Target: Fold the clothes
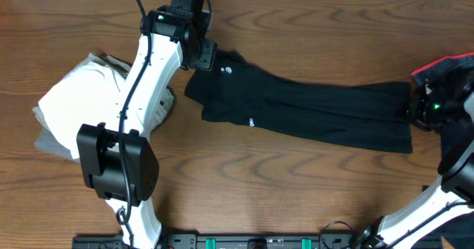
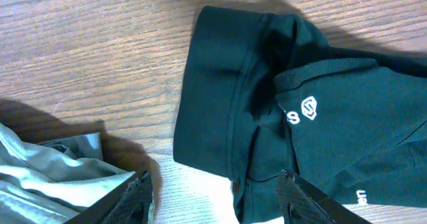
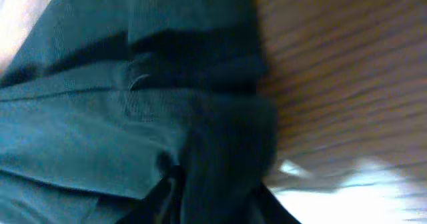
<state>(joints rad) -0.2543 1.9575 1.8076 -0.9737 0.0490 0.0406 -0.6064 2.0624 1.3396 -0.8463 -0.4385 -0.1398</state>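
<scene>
Right now my left end effector [image 2: 213,184] hangs released, its two fingers spread wide with nothing between them. It sits above the sleeve end of the black T-shirt [image 1: 311,108], touching no fabric that I can see. Through my left wrist camera one finger [image 2: 137,199] is over the grey cloth at the edge of the pile of white and grey garments [image 1: 74,104]. The other finger is over the black shirt, just below its small white logo [image 2: 309,107]. A strip of bare wood shows between the pile and the shirt.

My right end effector [image 3: 213,201] is at the opposite end of the same shirt, down low against it. That wrist view is blurred. Dark fabric bunches up and runs between the two fingers, but I cannot tell whether they are clenched on it or only straddling it.

The T-shirt lies stretched in a long band across the middle of the tabletop [image 1: 296,190], slanting a little from upper left to lower right. A red-edged black garment [image 1: 444,65] lies just beyond its right end, beside my right arm.
</scene>
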